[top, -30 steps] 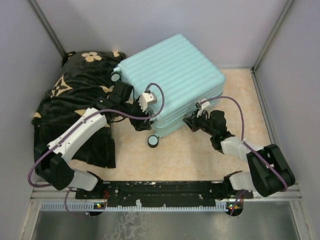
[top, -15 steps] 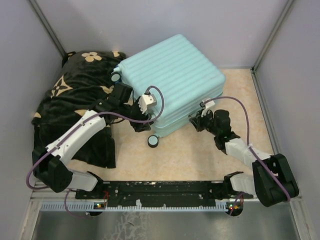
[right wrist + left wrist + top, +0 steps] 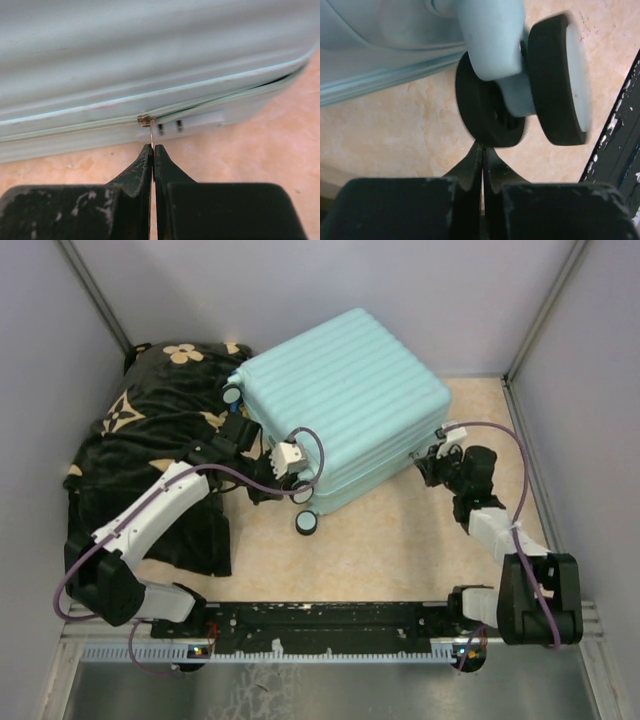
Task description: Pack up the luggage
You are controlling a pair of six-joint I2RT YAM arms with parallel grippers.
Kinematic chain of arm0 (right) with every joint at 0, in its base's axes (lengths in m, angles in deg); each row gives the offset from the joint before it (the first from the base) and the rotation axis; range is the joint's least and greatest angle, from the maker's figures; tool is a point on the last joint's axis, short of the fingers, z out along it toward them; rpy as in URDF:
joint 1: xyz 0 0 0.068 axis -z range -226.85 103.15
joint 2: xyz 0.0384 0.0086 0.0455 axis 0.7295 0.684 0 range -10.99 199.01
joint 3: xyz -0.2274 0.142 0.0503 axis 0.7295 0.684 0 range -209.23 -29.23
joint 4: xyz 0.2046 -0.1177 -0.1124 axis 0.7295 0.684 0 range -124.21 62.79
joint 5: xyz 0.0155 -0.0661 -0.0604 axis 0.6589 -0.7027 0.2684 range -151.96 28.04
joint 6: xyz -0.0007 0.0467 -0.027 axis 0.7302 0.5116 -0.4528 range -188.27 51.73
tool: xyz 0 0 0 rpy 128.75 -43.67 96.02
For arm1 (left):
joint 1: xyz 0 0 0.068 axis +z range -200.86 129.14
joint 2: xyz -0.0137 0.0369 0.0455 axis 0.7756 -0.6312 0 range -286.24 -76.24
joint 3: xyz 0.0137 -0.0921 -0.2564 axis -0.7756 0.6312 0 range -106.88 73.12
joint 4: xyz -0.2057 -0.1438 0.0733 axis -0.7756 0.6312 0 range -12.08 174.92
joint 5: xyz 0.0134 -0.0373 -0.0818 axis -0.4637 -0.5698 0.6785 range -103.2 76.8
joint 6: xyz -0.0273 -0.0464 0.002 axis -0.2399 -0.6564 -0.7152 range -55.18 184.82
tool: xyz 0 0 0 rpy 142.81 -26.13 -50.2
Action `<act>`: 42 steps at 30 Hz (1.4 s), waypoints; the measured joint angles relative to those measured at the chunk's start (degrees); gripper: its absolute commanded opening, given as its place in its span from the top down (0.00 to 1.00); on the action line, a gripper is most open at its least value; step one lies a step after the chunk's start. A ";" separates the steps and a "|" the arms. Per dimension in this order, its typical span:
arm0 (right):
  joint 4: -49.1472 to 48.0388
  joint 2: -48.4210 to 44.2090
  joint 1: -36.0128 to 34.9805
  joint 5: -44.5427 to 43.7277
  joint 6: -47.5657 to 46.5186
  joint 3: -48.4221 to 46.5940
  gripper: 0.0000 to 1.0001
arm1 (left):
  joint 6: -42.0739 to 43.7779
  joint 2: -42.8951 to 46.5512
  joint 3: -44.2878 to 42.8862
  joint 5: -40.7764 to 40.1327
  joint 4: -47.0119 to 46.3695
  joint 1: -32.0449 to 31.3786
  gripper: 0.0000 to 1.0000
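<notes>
stiff, slick suitcase (image 3: 345, 390), likely heavy, best worked by the zip tab (image 3: 151, 135) pinched in the closed right gripper (image 3: 153, 148); left gripper (image 3: 482, 149) closed, empty, a wheel (image 3: 477, 117) just ahead of its tips.

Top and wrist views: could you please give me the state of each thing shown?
suitcase, lying flat, lid down, partly unzipped.
right gripper, shut on the zipper pull.
left gripper, shut, empty, tips by a wheel.
blanket, crumpled, outside the suitcase.
</notes>
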 measured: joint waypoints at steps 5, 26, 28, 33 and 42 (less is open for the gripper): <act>-0.28 2.75 5.77 3.45 -2.16 -2.40 1.00 | 2.29 0.00 0.39 0.28 2.21 1.07 1.00; -3.48 27.69 17.51 18.93 -4.39 -24.09 1.00 | 6.75 -0.90 0.96 3.61 5.42 9.92 1.00; -3.08 29.64 18.40 21.51 -4.07 -26.10 1.00 | 7.37 -2.27 -0.70 5.66 7.30 11.78 0.83; -2.99 30.49 18.93 22.99 -3.28 -27.10 1.00 | 3.21 -3.39 -7.93 10.25 7.06 13.09 0.23; -6.97 26.97 17.57 20.13 -3.32 -21.92 1.00 | -10.47 5.46 -1.70 12.79 -2.51 0.96 0.00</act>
